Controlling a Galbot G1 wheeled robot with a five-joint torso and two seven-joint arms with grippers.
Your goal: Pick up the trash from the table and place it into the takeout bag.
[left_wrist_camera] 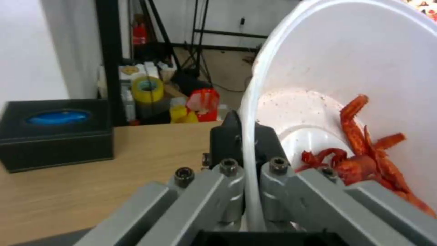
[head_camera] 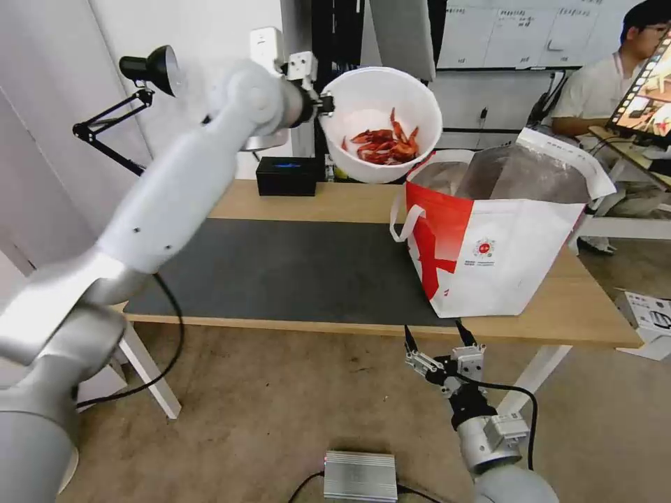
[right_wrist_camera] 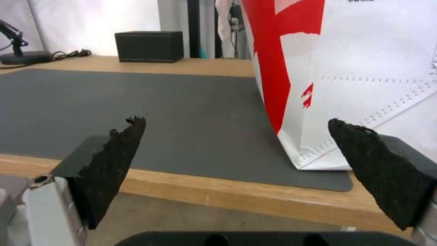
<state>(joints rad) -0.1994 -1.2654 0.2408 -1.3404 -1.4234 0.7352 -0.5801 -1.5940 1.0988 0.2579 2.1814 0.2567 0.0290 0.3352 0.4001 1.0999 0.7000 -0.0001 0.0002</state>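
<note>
I am holding the white bowl (head_camera: 381, 122) up in the air with the left gripper (head_camera: 326, 105), whose fingers (left_wrist_camera: 227, 143) are clamped on the bowl's rim, one finger outside the wall and one inside. The bowl is tilting so that its open mouth is facing toward my head camera, and the red crayfish shells (head_camera: 383, 145) are lying against its lower inside wall. It is hanging above the far part of the table (head_camera: 328, 202), just beside and above the far-left corner of the takeout bag (head_camera: 503, 244), not yet over the middle of the bag's opening. The bag is standing upright on the right part of the table, its near corner sitting on the dark grey mat (head_camera: 286, 269), its mouth gaping with the silver lining (head_camera: 524, 175) showing and a white loop handle (head_camera: 404, 218) drooping on its left side. I am keeping the right gripper (head_camera: 437, 344) low, in front of the table's near edge and below the bag, with its two black pads (right_wrist_camera: 116, 153) spread wide apart and gripping nothing; through its wrist camera I am looking across the mat at the bag's red-and-white side (right_wrist_camera: 319, 68). The black rectangular box (head_camera: 287, 175) is sitting at the table's far edge, left of the bowl, with a blue patch on its top.
</note>
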